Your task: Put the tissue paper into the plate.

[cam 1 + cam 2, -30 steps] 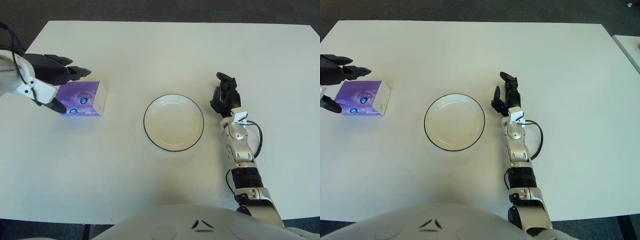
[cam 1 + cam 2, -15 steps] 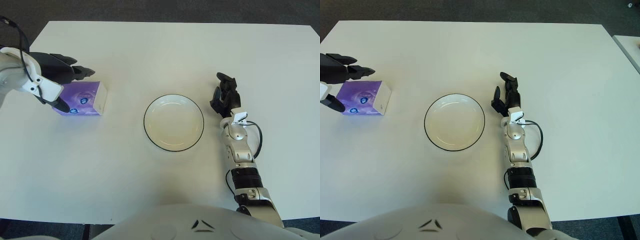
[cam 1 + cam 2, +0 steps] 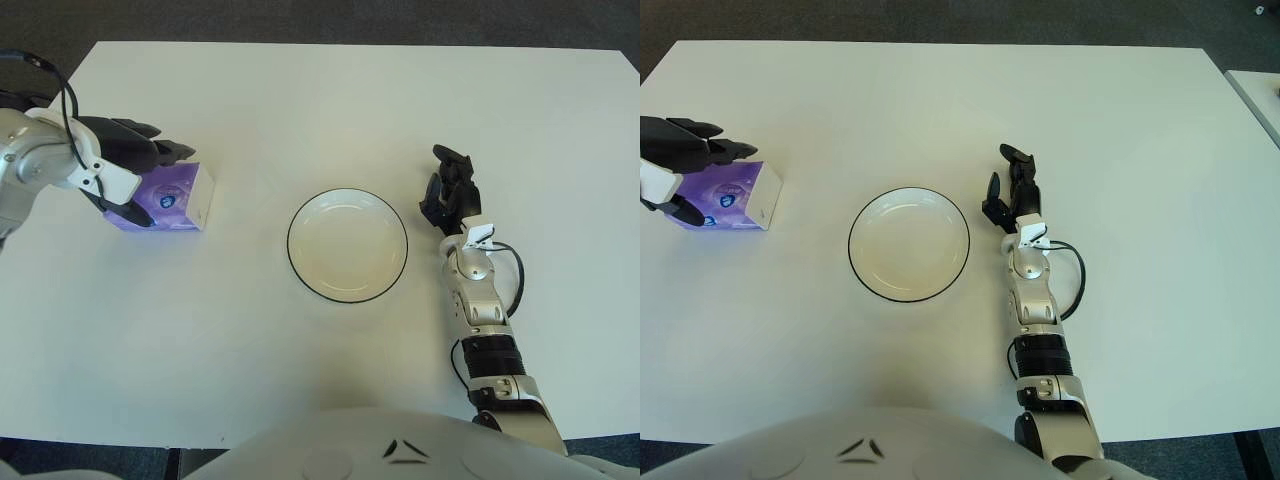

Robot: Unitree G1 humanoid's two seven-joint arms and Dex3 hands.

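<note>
head stereo pair | facing forward-down | both share table (image 3: 300,100), slightly offset

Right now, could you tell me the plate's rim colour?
Black, on a white plate; left eye view.

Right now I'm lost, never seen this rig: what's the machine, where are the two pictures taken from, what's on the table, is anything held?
It is a humanoid robot with two arms, each ending in a three-finger hand. Both pictures come from a stereo camera on its head, looking down at a white table. On it sit a purple tissue box and an empty plate. The left hand is spread over the box, fingers around it, not clearly gripping. The right hand shows just right of the plate, holding nothing.
</note>
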